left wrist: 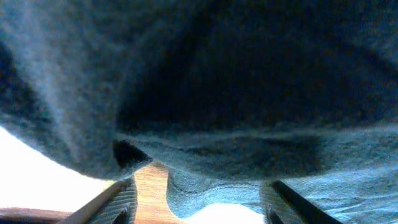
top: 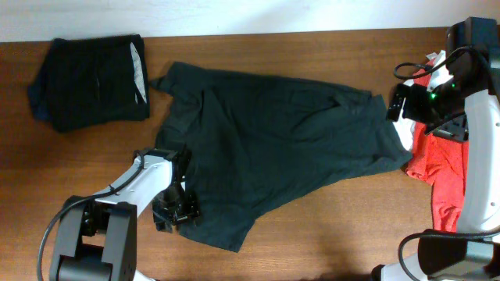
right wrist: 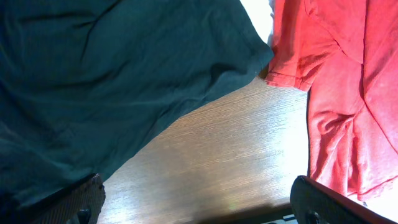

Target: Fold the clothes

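Item 1. Folded black garment with pale lining (top: 94, 82): far left at the back of the wooden worktop (top: 328, 234). It lies flat as a compact bundle with the pale lining showing along its right edge. It sits just beside the sleeve-like corner of item 3, and whether the two touch cannot be told.

Item 2. Left claw (top: 176, 207): front left, low over the lower-left edge of item 3. In the left wrist view its fingers (left wrist: 118, 202) stand apart. A hem of dark cloth hangs between them and a strip of wood shows beneath it. The jaws are open, with no pinch on the cloth to be seen.

Item 3. Large dark garment (top: 289, 140): spread across the middle of the worktop, rumpled, and running from upper left to the right. Its right end meets item 5. No lettering is visible on it.

Item 4. Right claw (right wrist: 196, 186): right side, jaws wide open and holding nothing. It hangs over bare wood between the corner of item 3 and the hem of item 5.

Item 5. Red T-shirt (top: 441, 176): far right, crumpled and partly hidden under the right arm. A white part shows where it borders item 3.
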Tool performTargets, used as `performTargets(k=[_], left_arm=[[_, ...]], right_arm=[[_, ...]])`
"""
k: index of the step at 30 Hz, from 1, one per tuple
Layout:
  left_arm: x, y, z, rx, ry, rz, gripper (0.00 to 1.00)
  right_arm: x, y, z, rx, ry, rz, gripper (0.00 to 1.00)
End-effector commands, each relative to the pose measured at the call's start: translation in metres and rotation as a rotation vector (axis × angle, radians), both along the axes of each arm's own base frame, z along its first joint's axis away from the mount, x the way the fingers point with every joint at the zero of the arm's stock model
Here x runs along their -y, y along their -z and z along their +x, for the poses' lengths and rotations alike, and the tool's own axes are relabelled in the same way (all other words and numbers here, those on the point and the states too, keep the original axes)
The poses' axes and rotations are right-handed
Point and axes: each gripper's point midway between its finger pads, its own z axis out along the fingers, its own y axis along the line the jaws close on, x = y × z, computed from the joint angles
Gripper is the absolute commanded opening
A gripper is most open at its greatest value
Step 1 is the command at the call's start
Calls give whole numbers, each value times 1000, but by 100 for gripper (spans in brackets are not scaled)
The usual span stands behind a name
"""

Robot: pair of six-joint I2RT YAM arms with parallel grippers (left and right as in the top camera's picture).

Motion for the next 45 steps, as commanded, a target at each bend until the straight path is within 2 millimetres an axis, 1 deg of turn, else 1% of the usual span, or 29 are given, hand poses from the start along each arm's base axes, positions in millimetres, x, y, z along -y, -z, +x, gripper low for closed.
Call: performTargets(k=[1,3,5,6,8,10,11,12,14,15,17,19,21,23,25,27,30,31,33,35,37,40,42,44,45], left_arm=[[2,2,0,-1,9,-18,48],[3,5,6,23,8,-23,34],[6,6,10,37,5,-36,24],[6,6,9,36,5,-36,14],[6,6,9,34,5,-36,1],[5,5,6,21,5,-33,0],[3,2,1,-4,6,-23,0],[-2,-6,-4,-38,4,10,0],[-7,-27,-4,-65,-1,50,0],[-9,-40,0,-50,3,60,0],[-12,-66,9,5,12,77,0],[-17,-94,17,106,19,92,1],[-20,-113,16,183,18,93,0],[-21,-125,13,232,15,83,0],[-21,-134,11,283,11,73,1],[-23,-138,7,283,13,82,1],[-27,-138,9,294,-1,106,0],[-28,-138,10,299,-1,112,0],[-28,-138,11,303,-1,111,0],[-27,-137,15,320,-2,110,1],[-27,-137,18,332,-3,109,1],[-27,-137,18,332,-3,109,1],[-27,-137,18,332,-3,109,0],[-27,-137,18,331,-3,108,1],[-27,-137,18,331,-3,109,0]], right_arm=[[4,-1,-1,0,-2,-24,99],[4,-1,-1,0,-2,-24,99],[4,-1,-1,0,-2,-24,99],[4,-1,-2,-1,-2,-24,99],[4,-1,-1,0,-2,-24,99],[4,-1,-1,0,-2,-24,99],[4,-1,-1,1,-2,-24,99],[4,-1,0,7,0,-25,99],[5,-2,4,23,11,-26,99],[5,-2,5,26,11,-26,98],[6,-2,5,24,12,-31,99],[8,2,6,9,14,-39,99],[10,10,7,-18,26,-40,99],[10,18,8,-42,25,-36,99],[9,36,7,-95,23,-27,99],[9,57,4,-145,22,-20,99],[9,90,3,-185,21,-13,99],[9,108,3,-195,22,-11,99],[9,128,4,-201,22,-10,99],[10,148,10,-192,22,-11,96],[11,163,14,-193,22,-11,91],[13,184,16,-239,39,-3,90],[18,201,15,-283,110,10,89],[25,213,14,-311,162,16,87],[31,220,13,-328,193,23,85]])
